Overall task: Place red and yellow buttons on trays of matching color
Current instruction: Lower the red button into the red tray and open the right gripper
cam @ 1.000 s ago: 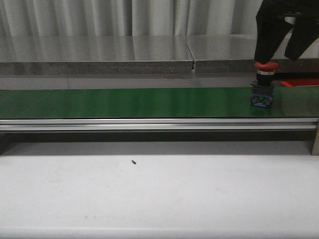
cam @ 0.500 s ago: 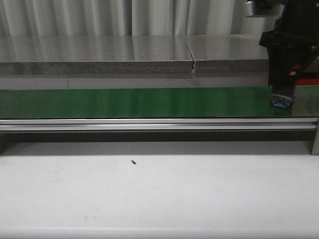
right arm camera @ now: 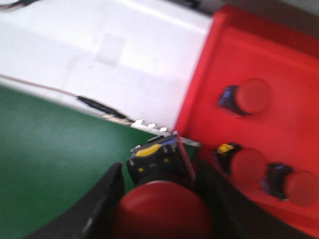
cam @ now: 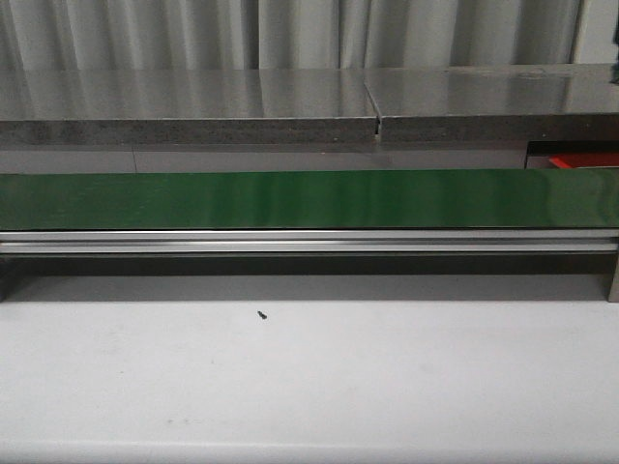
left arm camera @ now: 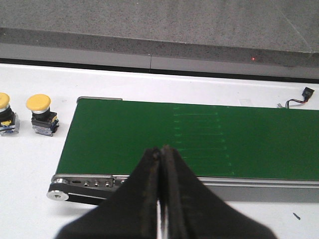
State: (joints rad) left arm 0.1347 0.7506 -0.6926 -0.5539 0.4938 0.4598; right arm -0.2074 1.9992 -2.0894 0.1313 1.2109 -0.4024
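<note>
Beside the red tray (right arm camera: 259,64), right end effector (right arm camera: 162,204) pinching red button (right arm camera: 162,211), now gone from front view.

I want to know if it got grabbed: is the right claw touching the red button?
Touching. In the right wrist view, the right gripper has both fingers pressed against the red button, one on each side.

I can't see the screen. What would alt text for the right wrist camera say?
The right gripper holds a red button between its jaws, above the edge of a green conveyor belt. Beside it lies a red tray already holding three red buttons. The picture is somewhat blurred.
</note>
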